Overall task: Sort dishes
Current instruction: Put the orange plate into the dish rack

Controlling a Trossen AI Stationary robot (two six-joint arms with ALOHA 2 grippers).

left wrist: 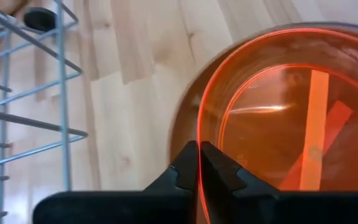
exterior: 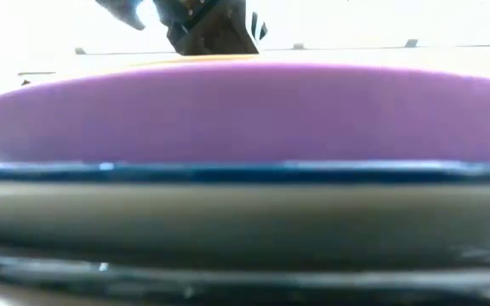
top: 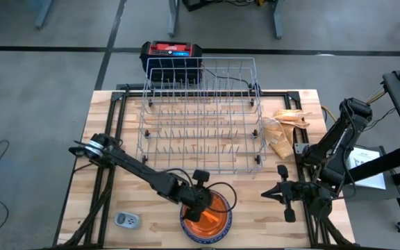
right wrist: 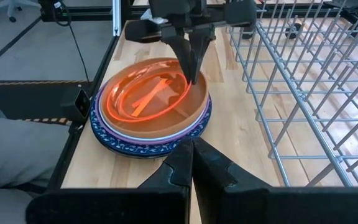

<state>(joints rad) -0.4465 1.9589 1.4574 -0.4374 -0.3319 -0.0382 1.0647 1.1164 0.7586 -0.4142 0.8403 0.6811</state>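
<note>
Counter (top: 117, 139): pale wood slab, carrying the rack, the plate stack and a small device.
Rack (top: 200, 118): wire dish rack, sitting at the middle of the counter toward the far edge.
Plate stack (right wrist: 151, 134): sitting at the near edge of the counter, in front of the rack and apart from it.
Blue plate (right wrist: 114, 146): speckled, lying at the bottom of the visible stack in the right wrist view.
Purple plate (exterior: 245, 110): lying above the blue rim; filling most of the low view.
Brown plate (right wrist: 191, 115): lying on top of the purple one.
Orange dish (right wrist: 145, 96): translucent, glowing, resting inside the brown plate at the top of the stack.
Left gripper (left wrist: 199, 163): reaching down over the stack, fingers clenched on the thin orange rim, on the side facing the rack.
Right gripper (right wrist: 192, 155): hovering well above the counter to the right of the stack, well apart from it, fingers pressed together and grasping nothing.
Device (top: 126, 221): small grey-white unit, lying near the counter's front left corner.
Brown bag (top: 283, 132): crumpled, lying just right of the rack.
</note>
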